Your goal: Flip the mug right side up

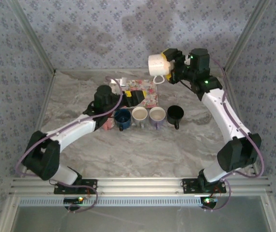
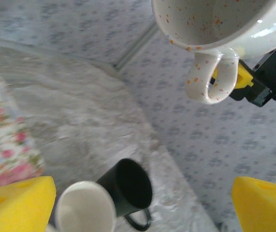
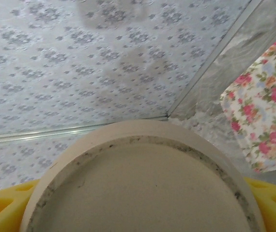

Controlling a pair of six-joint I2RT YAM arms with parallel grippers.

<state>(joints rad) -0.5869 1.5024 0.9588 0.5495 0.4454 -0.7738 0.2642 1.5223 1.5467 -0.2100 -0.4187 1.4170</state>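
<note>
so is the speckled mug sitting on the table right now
No, in the top view the speckled mug is held in the air by the right gripper, clear of the table.

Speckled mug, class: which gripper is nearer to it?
Right. The right gripper holds the speckled mug aloft between its fingers; the left gripper sits lower, by the floral cloth, apart from it.

The white orange-speckled ceramic mug (image 2: 210,24), upper right in the left wrist view, is glossy glazed with bright highlights. Its base (image 3: 143,193) is matt, unglazed and slightly gritty. The black ceramic mug (image 2: 128,186) has a soft sheen. The yellow plastic fingers (image 2: 17,200) look smooth and matt. The grey marble-patterned desk (image 1: 143,150) is smooth, and the ribbed metal rail (image 1: 138,183) along the bottom looks brushed.
</note>
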